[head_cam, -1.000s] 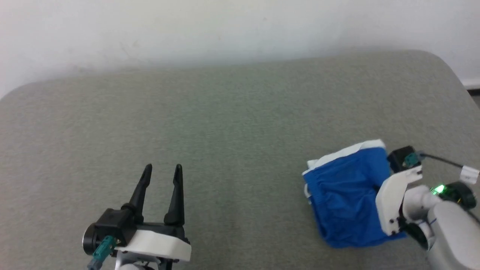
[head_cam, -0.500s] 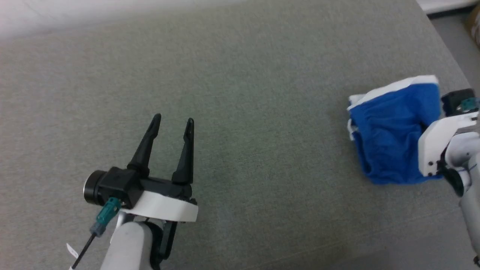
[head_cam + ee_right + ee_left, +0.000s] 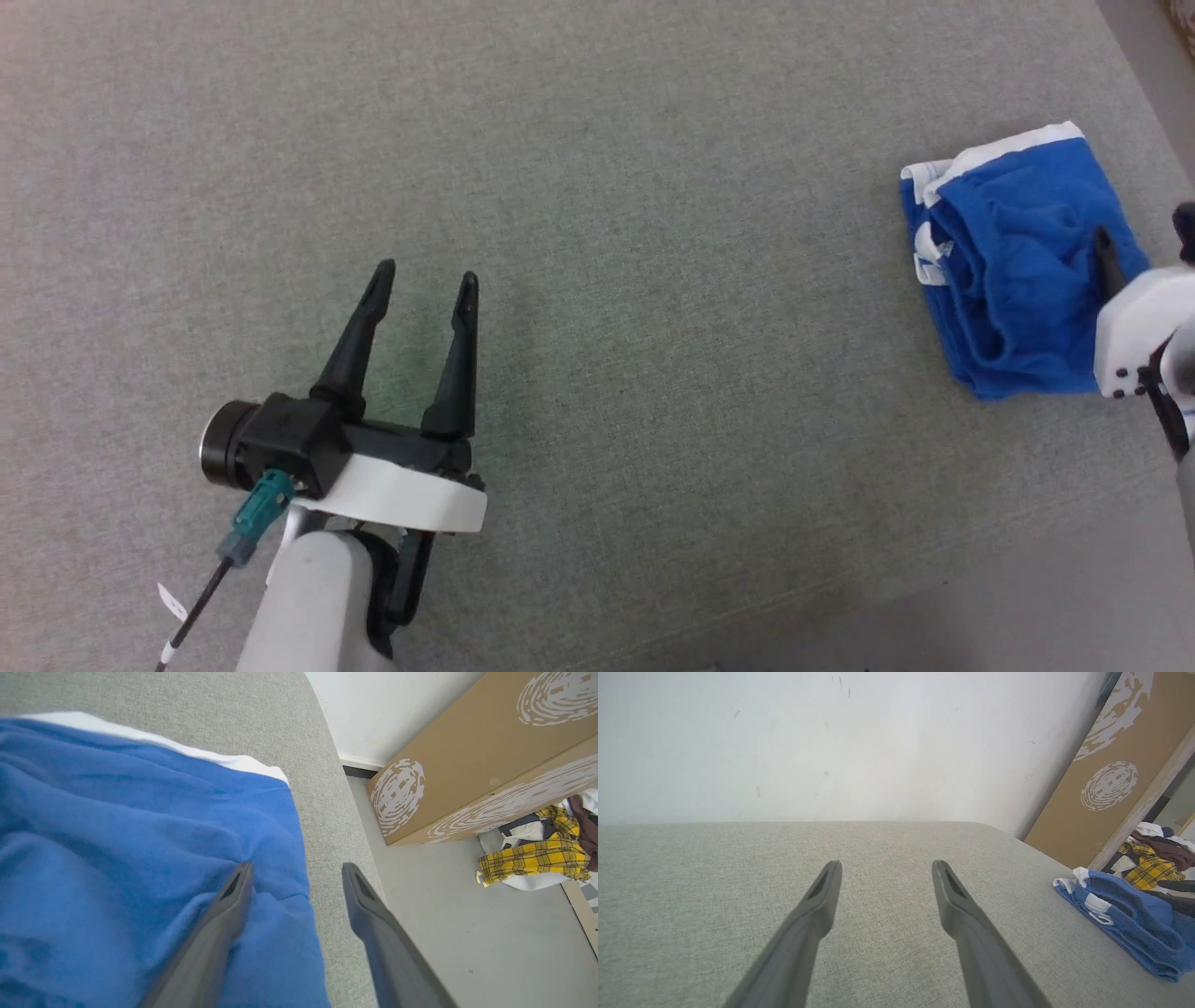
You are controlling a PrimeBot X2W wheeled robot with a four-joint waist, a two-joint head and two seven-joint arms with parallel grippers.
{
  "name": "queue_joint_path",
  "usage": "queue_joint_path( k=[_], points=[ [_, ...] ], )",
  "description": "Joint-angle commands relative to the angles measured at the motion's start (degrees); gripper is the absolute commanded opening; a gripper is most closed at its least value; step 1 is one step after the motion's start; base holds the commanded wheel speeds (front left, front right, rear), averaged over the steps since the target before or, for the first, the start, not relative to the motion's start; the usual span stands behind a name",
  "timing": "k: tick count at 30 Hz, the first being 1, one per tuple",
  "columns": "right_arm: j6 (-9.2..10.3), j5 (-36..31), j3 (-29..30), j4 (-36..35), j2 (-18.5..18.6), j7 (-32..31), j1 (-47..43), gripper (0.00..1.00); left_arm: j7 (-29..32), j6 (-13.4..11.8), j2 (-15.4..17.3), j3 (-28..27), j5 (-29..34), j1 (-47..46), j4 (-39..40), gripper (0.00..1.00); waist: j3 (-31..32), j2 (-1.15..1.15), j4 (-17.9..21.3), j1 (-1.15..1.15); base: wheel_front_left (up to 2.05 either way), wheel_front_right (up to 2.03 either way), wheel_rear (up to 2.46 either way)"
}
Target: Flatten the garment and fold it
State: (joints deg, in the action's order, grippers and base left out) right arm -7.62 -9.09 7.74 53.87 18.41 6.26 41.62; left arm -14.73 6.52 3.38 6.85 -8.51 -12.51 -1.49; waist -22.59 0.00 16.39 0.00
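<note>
Lying folded small by the desk (image 3: 597, 140) edge, the garment (image 3: 1018, 261) seems done; left claw (image 3: 425, 280) and right claw (image 3: 296, 868) gape wide, empty.

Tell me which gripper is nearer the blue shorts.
Right. The right gripper is open at the edge of the shorts, one finger above the fabric. The left gripper is open over the grey surface, well off to their left.

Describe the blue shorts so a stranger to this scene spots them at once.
On the wide grey table, look to its right edge. A crumpled bundle lies there, the shorts. They are bright blue with white trim, unlike the yellow checked clothes on the floor.
</note>
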Motion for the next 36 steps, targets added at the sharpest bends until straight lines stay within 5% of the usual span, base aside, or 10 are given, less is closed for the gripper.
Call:
queue_joint_path(
  k=[1,8,16,24,36],
  points=[
    [0.13,-2.0,1.3,0.4,0.2,1.3,-0.3,1.00,-0.3,0.3,0.1,-0.3,-0.1,-0.3,-0.3,1.00,1.4,0.00,-0.5,0.00,0.00,0.00,0.00],
    [0.13,-10.3,8.9,-3.6,-1.4,7.9,-7.5,1.00,-0.3,-0.2,-0.3,-1.6,-1.3,3.4,-1.6,1.00,8.1,0.00,-1.7,0.00,0.00,0.00,0.00],
    [0.13,-7.7,10.7,-15.3,-7.7,8.7,-19.9,1.00,-0.3,-1.6,-0.5,-2.5,-3.6,7.5,-2.6,1.00,14.8,0.00,-4.5,0.00,0.00,0.00,0.00],
    [0.13,1.8,4.0,-28.6,-14.2,8.7,-31.2,1.00,-0.3,-4.4,-0.5,-3.1,-4.9,11.1,-2.9,1.00,19.1,0.00,-9.3,0.00,0.00,0.00,0.00],
    [0.13,14.9,-6.2,-46.1,-15.5,8.7,-37.6,1.00,-0.3,-4.6,-0.4,-7.5,-2.5,13.7,-3.1,1.00,22.2,0.00,-15.3,0.00,0.00,0.00,0.00]
  ],
)
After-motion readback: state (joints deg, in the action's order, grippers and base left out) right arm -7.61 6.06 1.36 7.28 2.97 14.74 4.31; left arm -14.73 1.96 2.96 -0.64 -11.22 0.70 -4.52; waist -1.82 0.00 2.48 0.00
